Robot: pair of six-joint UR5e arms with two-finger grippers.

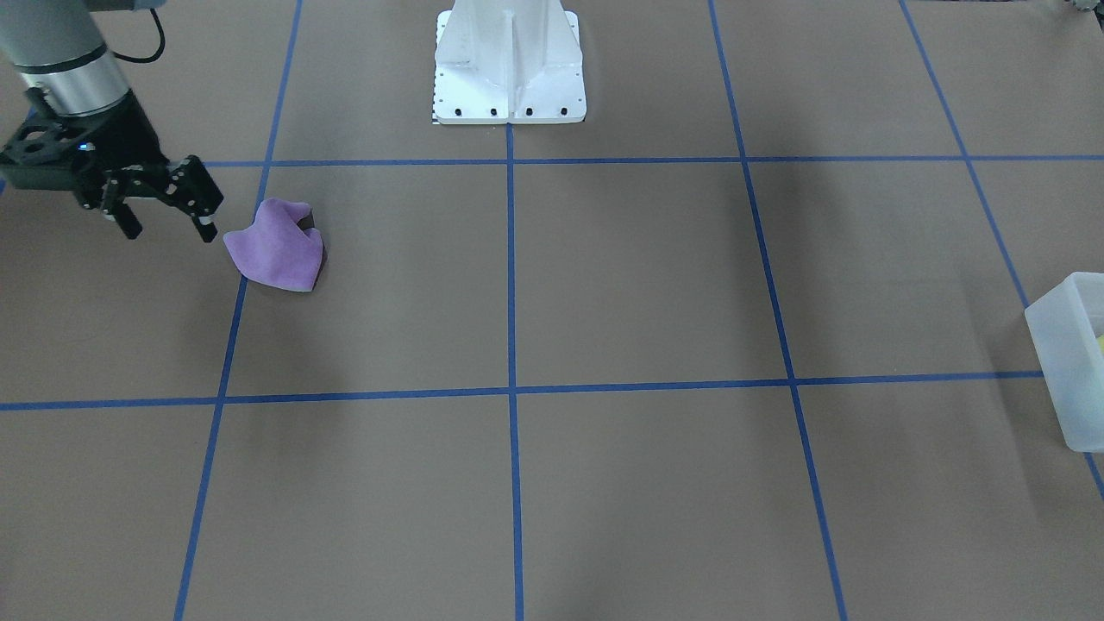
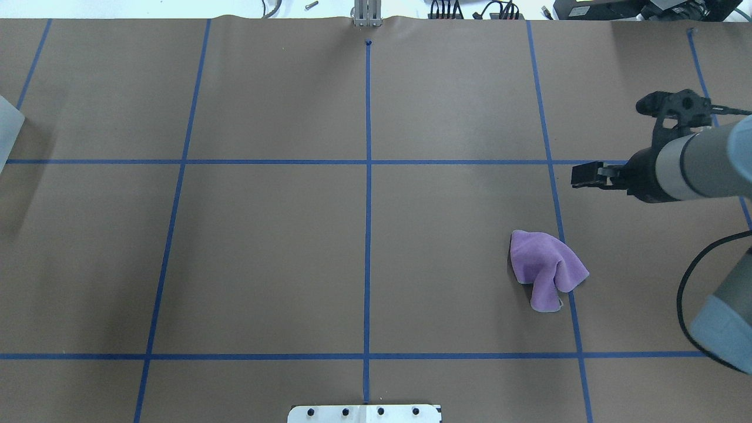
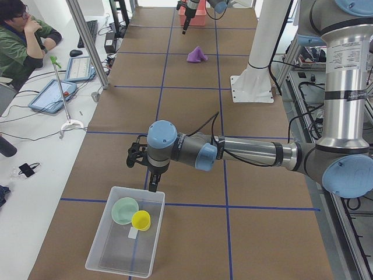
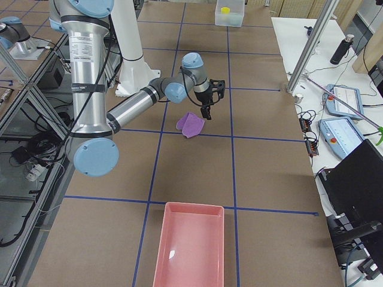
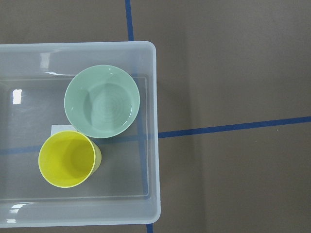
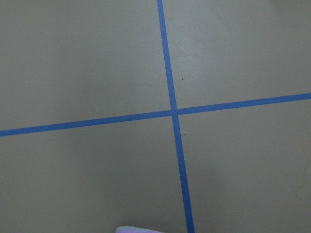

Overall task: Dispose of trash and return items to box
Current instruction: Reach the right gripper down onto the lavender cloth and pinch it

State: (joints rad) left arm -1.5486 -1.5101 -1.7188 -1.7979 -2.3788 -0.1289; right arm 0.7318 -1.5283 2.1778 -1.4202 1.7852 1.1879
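Right tool open, empty, just beside crumpled purple cloth on bench. Left tool over box edge; open or closed, cannot tell. Box at robot's left end, holding bowl, cup. Best approach: centre over cloth's peak, descend straight, pinch fold.

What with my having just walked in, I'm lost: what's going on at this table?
Two robot arms are clearing a table. The right gripper, jaws open and empty, hovers beside a crumpled purple cloth lying on the table. The left gripper hangs over the edge of the box, which holds a green bowl and a yellow cup; whether it is open cannot be told.
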